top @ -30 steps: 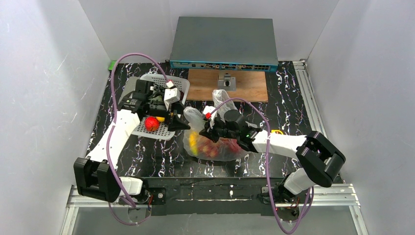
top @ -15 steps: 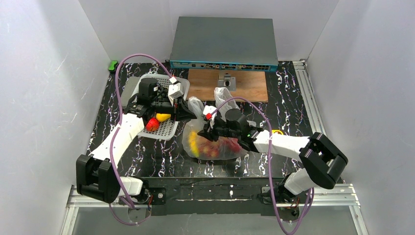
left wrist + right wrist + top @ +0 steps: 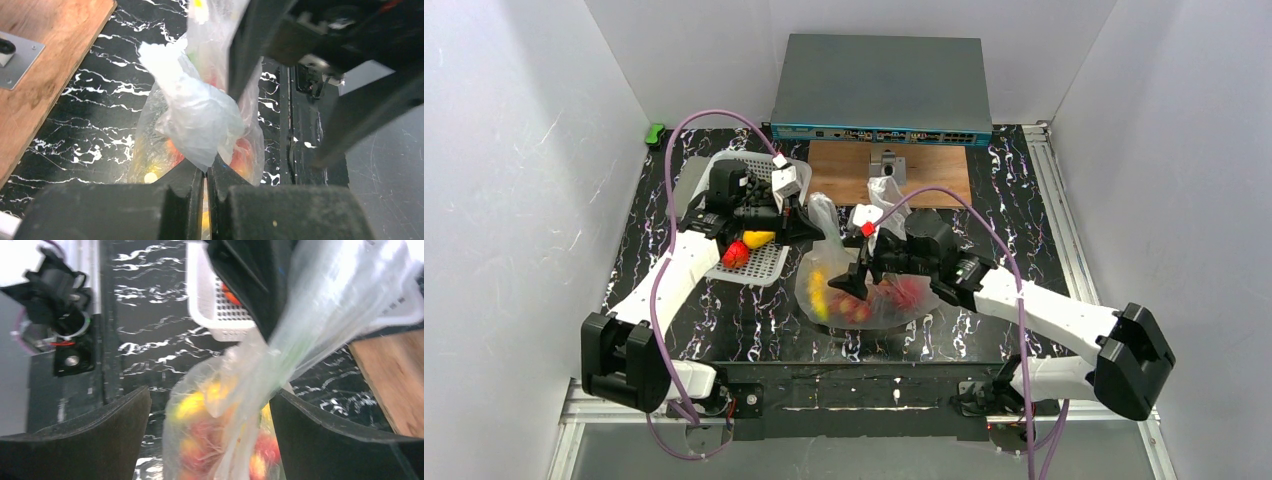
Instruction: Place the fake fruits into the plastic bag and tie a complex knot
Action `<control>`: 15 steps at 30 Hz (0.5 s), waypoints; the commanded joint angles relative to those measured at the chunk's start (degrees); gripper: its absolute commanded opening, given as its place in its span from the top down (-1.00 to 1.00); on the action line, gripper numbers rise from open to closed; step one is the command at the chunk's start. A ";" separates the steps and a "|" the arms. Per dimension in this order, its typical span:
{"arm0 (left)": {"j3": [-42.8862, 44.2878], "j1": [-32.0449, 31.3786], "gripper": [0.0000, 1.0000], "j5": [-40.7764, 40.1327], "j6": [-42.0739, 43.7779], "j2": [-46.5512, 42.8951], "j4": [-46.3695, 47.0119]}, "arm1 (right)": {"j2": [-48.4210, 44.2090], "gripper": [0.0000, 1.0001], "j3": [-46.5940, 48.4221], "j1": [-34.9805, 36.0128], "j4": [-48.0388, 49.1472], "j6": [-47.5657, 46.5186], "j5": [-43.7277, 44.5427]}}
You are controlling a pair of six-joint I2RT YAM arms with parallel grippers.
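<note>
The bag (image 3: pixel 816 270) lies in the middle of the table (image 3: pixel 754 310), just right of the basket (image 3: pixel 769 265), with a heap of red and yellow fruits (image 3: pixel 856 308) showing through its film. Two more pieces, one red (image 3: pixel 736 253) and one yellow (image 3: pixel 757 238), sit in the basket, so filling does not look finished.

The left fingers (image 3: pixel 180 200) are pressed together on the bunched end of the bag's left handle (image 3: pixel 197 112), which rises crumpled from the pinch. The right fingers (image 3: pixel 100 435) are spread wide and hold nothing. They straddle the bag's stretched upper film from above, with the fruits below and between them. The other handle (image 3: pixel 881 192) stands free toward the top of the frame, near the wooden board (image 3: pixel 944 180).

The film looks thin, limp and slick. It should crease wherever it is taken, slide out of a shallow pinch, and stretch or tear under a hard pull. The fruits look light, smooth and hard, so they will likely roll and shift the bag's weight when it is lifted.

The best hold is probably on gathered plastic at a handle, several layers thick, not on a single sheet of the wall. For knotting, each handle should be taken near its free end so there is slack to cross.
</note>
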 commanded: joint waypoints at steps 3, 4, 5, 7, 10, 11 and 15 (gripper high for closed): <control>1.22 -0.20 1.00 -1.91 -0.43 1.24 0.24 | -2.83 -0.85 10.94 1.27 -15.05 -1.02 -12.64; 1.28 -0.25 1.00 -1.89 0.17 1.17 -0.33 | -3.13 -0.84 13.29 1.27 -19.38 -1.31 -12.58; 1.23 -0.24 1.00 -1.79 0.71 1.19 -0.69 | -3.66 -0.84 15.74 1.15 -23.21 -1.73 -12.14; 1.20 -0.18 1.00 -1.55 1.71 1.06 -1.27 | -6.08 -0.85 19.45 0.42 -28.80 -2.10 -11.38; 1.88 -0.21 1.00 -1.16 2.92 1.27 -2.26 | -11.53 -0.96 20.21 -1.94 -31.84 0.91 -6.36; 2.46 -0.19 1.00 -0.85 3.94 1.44 -3.20 | -13.29 -0.97 20.51 -3.92 -33.03 2.04 -4.61; 3.59 -0.22 1.00 0.37 9.04 1.53 -6.79 | -13.26 -0.97 23.62 -20.19 -45.16 1.47 -11.29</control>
